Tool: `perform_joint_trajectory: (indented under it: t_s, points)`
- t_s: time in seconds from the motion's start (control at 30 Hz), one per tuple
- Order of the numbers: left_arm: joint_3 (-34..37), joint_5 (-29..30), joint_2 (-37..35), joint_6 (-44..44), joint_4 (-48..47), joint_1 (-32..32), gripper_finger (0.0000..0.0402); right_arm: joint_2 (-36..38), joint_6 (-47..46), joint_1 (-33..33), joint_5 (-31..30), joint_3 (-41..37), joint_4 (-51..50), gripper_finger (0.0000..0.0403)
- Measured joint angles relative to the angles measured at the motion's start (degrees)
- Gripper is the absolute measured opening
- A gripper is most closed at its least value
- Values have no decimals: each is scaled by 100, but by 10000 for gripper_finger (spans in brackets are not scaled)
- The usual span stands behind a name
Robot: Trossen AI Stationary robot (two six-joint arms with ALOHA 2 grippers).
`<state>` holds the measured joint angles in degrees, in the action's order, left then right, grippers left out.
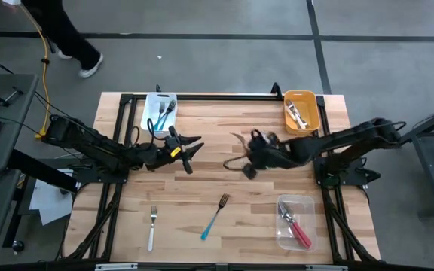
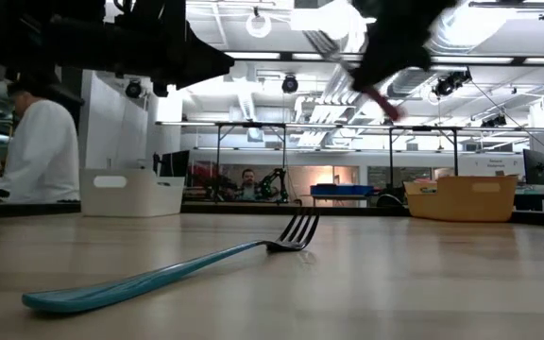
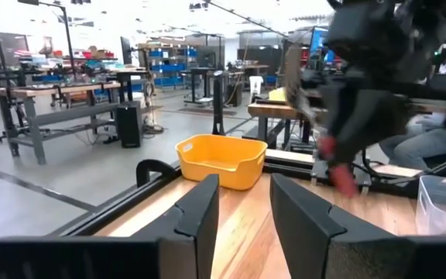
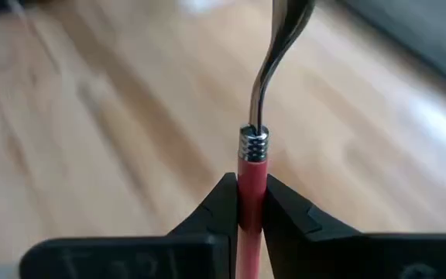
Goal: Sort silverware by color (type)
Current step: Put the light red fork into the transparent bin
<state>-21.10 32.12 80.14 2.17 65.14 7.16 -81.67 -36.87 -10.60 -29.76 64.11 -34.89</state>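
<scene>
My right gripper (image 1: pixel 252 153) hovers over the table's middle, shut on a red-handled fork (image 4: pixel 254 147). The fork's silver tines (image 2: pixel 323 42) and the red handle end (image 2: pixel 386 104) show on either side of the gripper in the low view. My left gripper (image 1: pixel 193 147) is open and empty, held above the table just left of the right one, and its fingers (image 3: pixel 200 213) point at the right gripper. A teal-handled fork (image 1: pixel 214 217) and a white-handled fork (image 1: pixel 151 226) lie flat on the near part of the table. My right gripper pinches the red fork's handle (image 4: pixel 252 177) between its two fingers, just behind the ribbed metal collar. The fingers lie across the handle. The fork is lifted clear of the table, with the metal neck and tines (image 4: pixel 281 31) sticking out ahead of the fingers.
A white bin (image 1: pixel 160 111) with teal forks stands at the far left. An orange bin (image 1: pixel 301 111) with white-handled forks is at the far right. A clear bin (image 1: pixel 296 220) with red forks sits at the near right. A person walks beyond the table's far left.
</scene>
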Motion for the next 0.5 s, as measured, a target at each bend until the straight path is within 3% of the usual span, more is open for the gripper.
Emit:
perform_joint_trajectory:
  t_s: [0.27, 0.5]
  points:
    - [0, 0, 0, 0, -109, -41, 111, 330, -3369, -1341, 1373, -2, -2502, 33]
    - [0, 0, 0, 0, -237, -44, 111, 325, -5629, -2889, 2330, -4, -2683, 33]
